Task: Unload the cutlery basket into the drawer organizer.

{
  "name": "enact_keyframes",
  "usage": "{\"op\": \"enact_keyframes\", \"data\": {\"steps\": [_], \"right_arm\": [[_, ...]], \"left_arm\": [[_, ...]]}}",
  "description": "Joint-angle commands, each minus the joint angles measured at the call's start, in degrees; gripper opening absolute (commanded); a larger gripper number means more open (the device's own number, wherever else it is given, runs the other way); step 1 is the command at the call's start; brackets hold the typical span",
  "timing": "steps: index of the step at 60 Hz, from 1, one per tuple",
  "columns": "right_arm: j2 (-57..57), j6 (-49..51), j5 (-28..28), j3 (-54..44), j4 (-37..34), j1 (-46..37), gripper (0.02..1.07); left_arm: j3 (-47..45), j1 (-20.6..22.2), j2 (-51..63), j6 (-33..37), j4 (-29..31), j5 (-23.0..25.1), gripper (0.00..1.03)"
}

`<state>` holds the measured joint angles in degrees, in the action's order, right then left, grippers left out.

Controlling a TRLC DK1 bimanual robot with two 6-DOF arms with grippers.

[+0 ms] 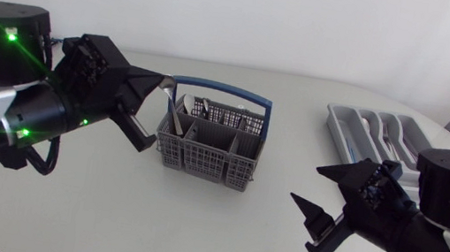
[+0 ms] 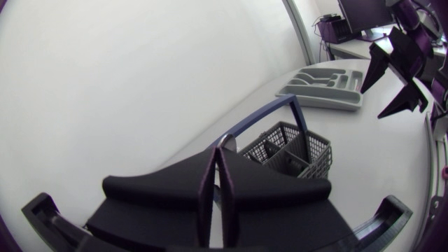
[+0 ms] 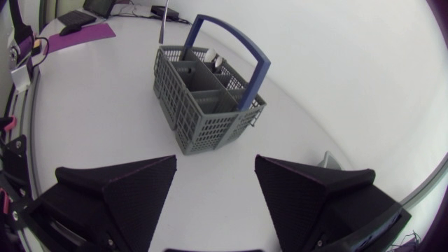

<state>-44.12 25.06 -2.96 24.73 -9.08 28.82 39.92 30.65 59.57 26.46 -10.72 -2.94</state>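
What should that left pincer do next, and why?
Probably move to the right. The left pincer looks shut on a slim silver utensil whose lower end hangs just above the grey plastic mesh cutlery basket, beside its blue arched handle. With the rim cleared, the utensil can go across to the grey compartmented drawer organizer, near the open right pincer.

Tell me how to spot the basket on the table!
Look at the middle of the white table. There stands a grey basket with mesh walls, and the left gripper pinches a silver piece of cutlery at its corner. Only the basket has a blue arched handle; the grey tray to the right is flat and has none.
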Motion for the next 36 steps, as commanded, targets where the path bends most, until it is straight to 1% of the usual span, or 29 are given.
{"op": "enact_keyframes", "data": {"steps": [1,7,11,18,20,27,34,36], "right_arm": [[-0.62,-5.55,0.68,3.83,-0.32,2.91,0.83],[-3.43,-10.38,2.08,7.44,0.12,7.30,0.83],[-5.98,-12.67,2.96,9.81,0.64,9.77,0.83],[-10.99,-15.92,2.96,13.68,1.96,13.19,0.82],[-12.75,-16.71,3.05,14.73,2.75,14.07,0.79],[-17.67,-17.50,4.46,17.81,3.81,17.85,0.78],[-21.71,-17.41,4.46,20.88,4.16,17.94,0.78],[-23.03,-17.32,4.46,22.03,4.16,17.94,0.76]], "left_arm": [[3.76,0.99,-1.12,-5.10,2.81,-0.22,0.03],[5.87,2.57,-0.24,-8.97,6.33,-0.22,0.03],[7.28,2.66,0.81,-11.87,8.44,-0.22,0.03],[9.21,3.71,2.39,-15.47,11.34,-0.22,0.03],[9.91,3.89,2.83,-16.53,12.39,-0.22,0.03],[12.02,4.59,4.41,-18.81,15.29,-0.14,0.03],[13.60,4.94,6.87,-19.78,16.61,-0.22,0.03],[13.78,5.12,7.40,-19.95,16.61,-0.22,0.03]]}}
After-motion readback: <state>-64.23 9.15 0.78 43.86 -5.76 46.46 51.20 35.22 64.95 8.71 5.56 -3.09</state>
